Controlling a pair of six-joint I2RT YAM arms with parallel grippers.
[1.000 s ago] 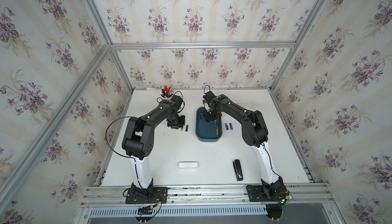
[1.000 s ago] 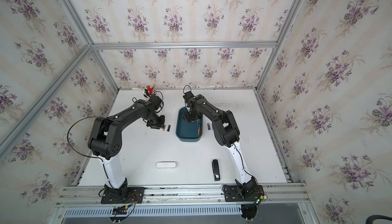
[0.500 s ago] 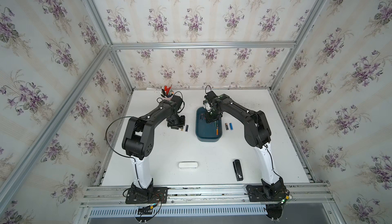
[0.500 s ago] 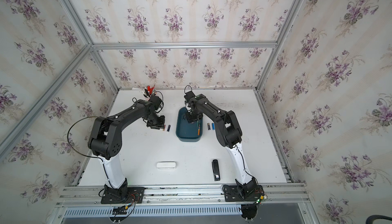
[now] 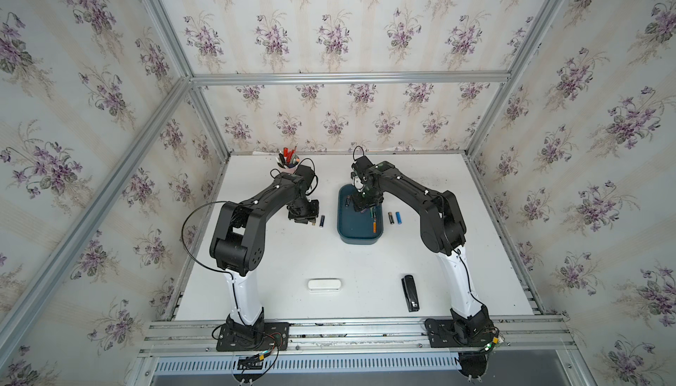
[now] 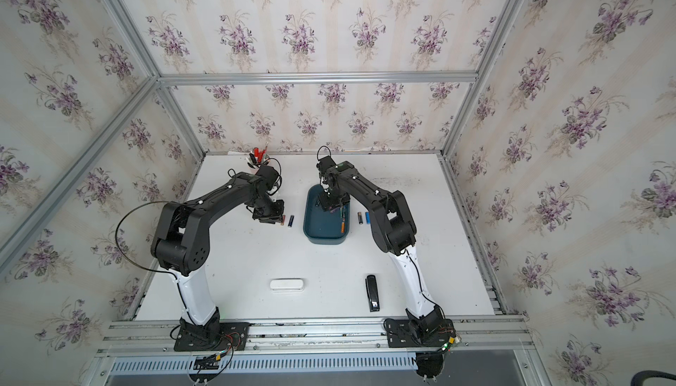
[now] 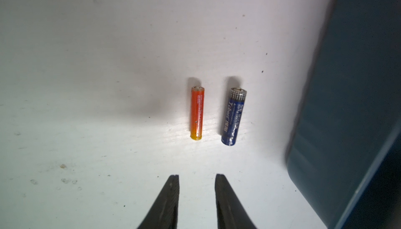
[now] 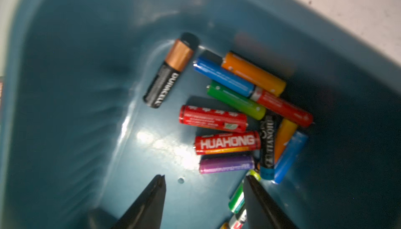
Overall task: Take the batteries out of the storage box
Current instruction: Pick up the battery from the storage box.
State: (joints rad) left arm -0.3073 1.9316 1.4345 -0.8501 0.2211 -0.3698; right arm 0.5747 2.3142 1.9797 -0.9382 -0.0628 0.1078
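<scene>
1. The storage box [image 5: 360,241]: a dark teal-blue plastic bin with low walls and no lid. You find it just below the centre of both top views, on the white surface [image 5: 292,263] between the arms. It holds a loose heap of cylindrical batteries [image 8: 238,113] bunched toward one wall. Among them are a black-and-copper cell [image 8: 171,71], a red cell lettered HUAHONG [image 8: 226,142] and a purple cell [image 8: 225,164]. Most of the stock is not yet removed.

2. Your right claw [image 8: 205,178]: jaws wide apart and empty, poised over the box floor just short of the purple cell. The spread looks chosen to straddle one cell across its width. A green cell [image 8: 237,197] sits partly hidden behind one finger and could be caught instead.

3. Your left claw [image 7: 196,175]: jaws narrow with nothing between them, low over the surface, left of the box in a top view. Ahead of it lie a slim orange battery [image 7: 197,114] and a dark blue battery [image 7: 234,117], parallel and not touching, apparently stock already taken out.

4. Right of the box in a top view: a dark copper-tipped battery [image 5: 391,217] and a light blue battery [image 5: 398,217], side by side. Each arm seems to keep its own pile on its own side, so the arms need not cross.

5. Not yours to handle: a white oblong case [image 5: 324,284] at lower centre and a black stapler [image 5: 410,292] at lower right.
</scene>
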